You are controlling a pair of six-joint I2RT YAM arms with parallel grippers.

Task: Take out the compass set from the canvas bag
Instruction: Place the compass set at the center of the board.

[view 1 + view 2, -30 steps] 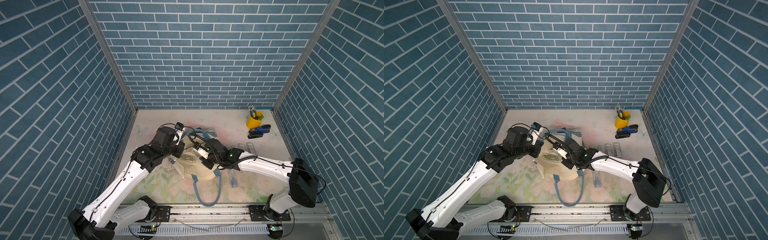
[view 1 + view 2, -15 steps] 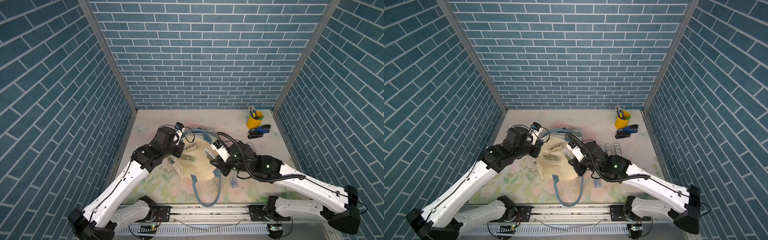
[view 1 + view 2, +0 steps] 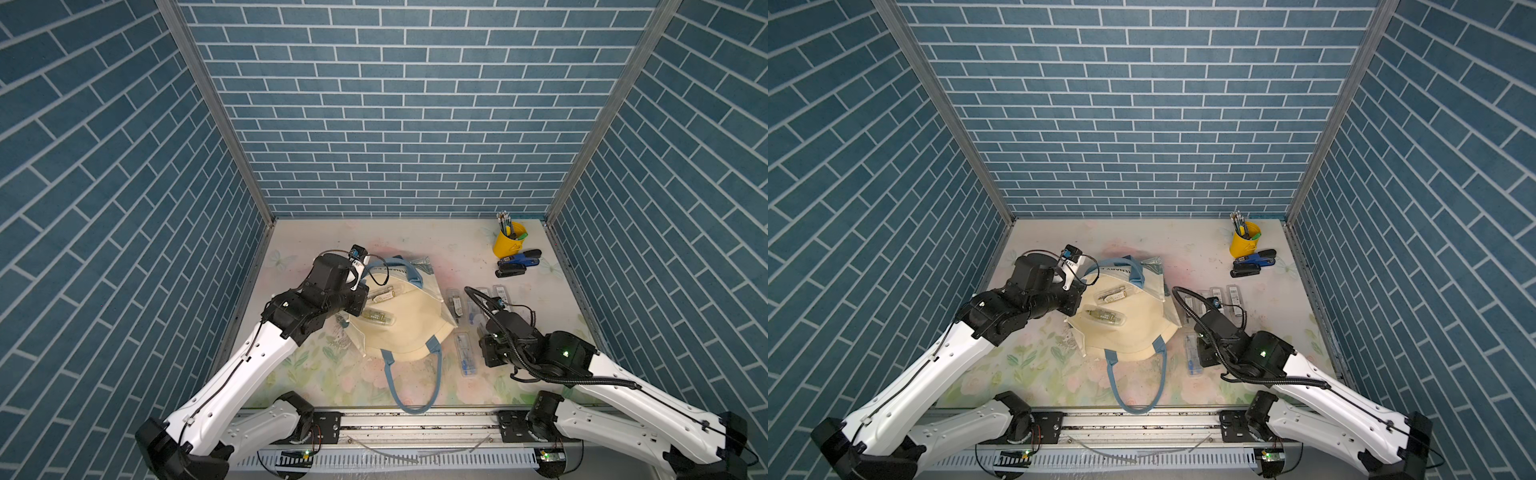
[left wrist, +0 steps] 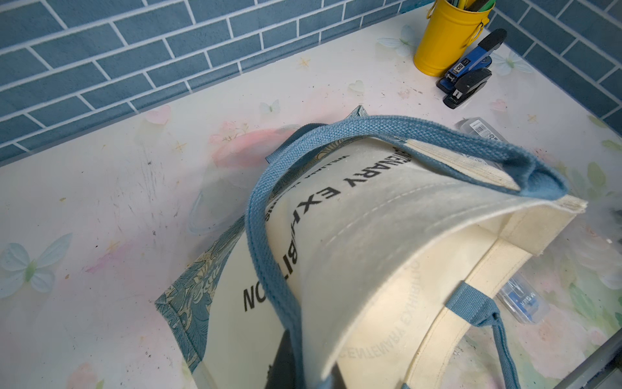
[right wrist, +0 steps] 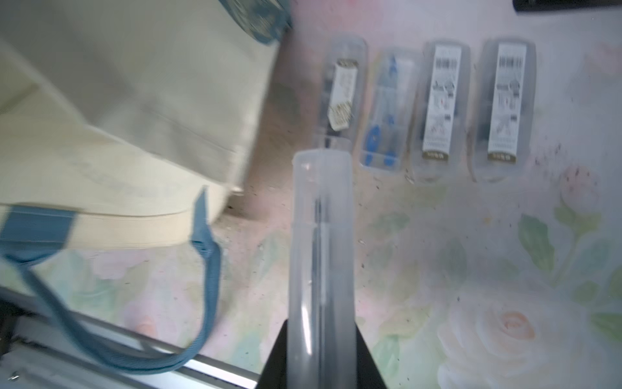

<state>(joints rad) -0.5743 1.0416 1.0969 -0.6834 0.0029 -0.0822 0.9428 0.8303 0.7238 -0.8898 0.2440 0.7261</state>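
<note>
now that my right tool [image 5: 321, 340], clenched on a compass set [image 5: 321, 235], has carried it out of the canvas bag [image 3: 407, 332] to its four o'clock, set-down likely follows; my left tool [image 3: 360, 306] pinches the bag rim.

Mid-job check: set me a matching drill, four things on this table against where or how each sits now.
Things: 1 yellow cup; 2 canvas bag; 3 clear case; 4 blue stapler.
States: A gripped by the right end effector; B lying beside the cup; C upright in the far right corner, holding pencils; D lying on the table, rim pinched by the left end effector.
Pairs: 1-C, 2-D, 3-A, 4-B.
</note>
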